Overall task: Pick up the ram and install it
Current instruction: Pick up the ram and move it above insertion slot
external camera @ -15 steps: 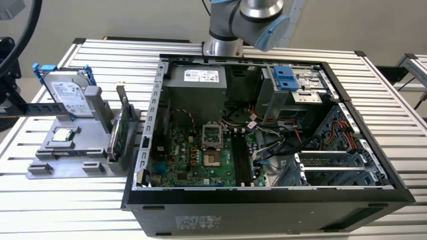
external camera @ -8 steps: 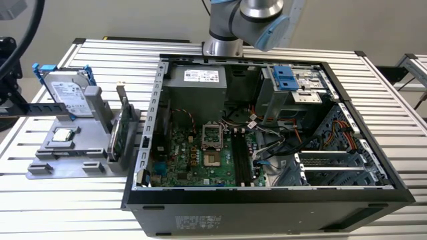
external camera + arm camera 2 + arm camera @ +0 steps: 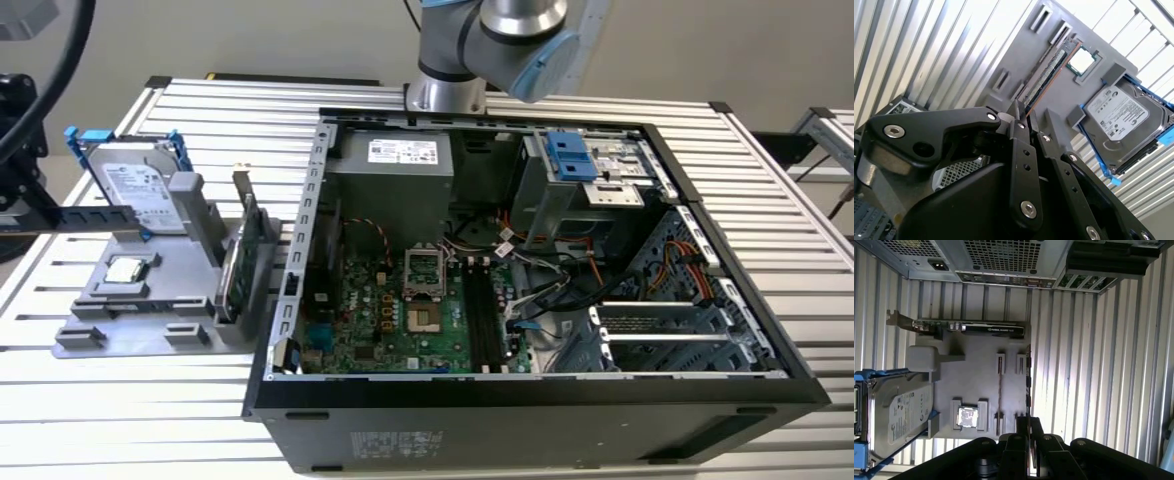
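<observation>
Jaws pressed together, prob. pinching ram (image 3: 1048, 75) by its end, stick jutting out over grey holder (image 3: 1019, 50).

Exterior view evenly bright, computer case (image 3: 534, 420) shadowed inside toward three o'clock; in the second wrist view glare whitens the slatted table (image 3: 1154, 35)

**Your arm** (image 3: 454, 50), exterior view: a silver-grey metal tube section and a rounded joint housing, closed by a light blue cap (image 3: 550, 60) and seated on a paler metal collar.

**Your gripper** (image 3: 1024, 111) (image 3: 1029, 421), both wrist views: matte black throughout, with flat angular link bars over a broad, smooth body. Note the round silver screw heads (image 3: 894, 131) and pins at the pivots, bright against the black. Note also the one plain round hole in the largest link.
</observation>
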Motion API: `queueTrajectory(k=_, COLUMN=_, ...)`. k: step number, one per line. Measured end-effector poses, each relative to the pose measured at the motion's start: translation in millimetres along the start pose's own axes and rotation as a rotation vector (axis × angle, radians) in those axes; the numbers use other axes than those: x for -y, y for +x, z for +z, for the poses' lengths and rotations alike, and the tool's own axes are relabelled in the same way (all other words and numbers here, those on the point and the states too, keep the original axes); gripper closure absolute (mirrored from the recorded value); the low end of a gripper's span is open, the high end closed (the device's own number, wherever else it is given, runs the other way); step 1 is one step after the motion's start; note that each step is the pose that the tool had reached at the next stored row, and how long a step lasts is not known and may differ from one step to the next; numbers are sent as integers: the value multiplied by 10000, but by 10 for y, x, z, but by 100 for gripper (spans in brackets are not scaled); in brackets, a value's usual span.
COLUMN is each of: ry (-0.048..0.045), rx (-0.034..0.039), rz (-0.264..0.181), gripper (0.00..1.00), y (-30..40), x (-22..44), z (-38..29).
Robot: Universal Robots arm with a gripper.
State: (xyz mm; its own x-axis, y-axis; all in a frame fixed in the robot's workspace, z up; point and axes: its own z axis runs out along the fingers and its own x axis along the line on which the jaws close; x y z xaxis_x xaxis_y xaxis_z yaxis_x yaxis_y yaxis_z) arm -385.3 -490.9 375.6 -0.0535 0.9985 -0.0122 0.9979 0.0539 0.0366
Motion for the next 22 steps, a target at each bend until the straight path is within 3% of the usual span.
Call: queueTrajectory(k=22, ry=0, rx=0, rz=1, gripper=100, y=-6, x=-116, z=5)
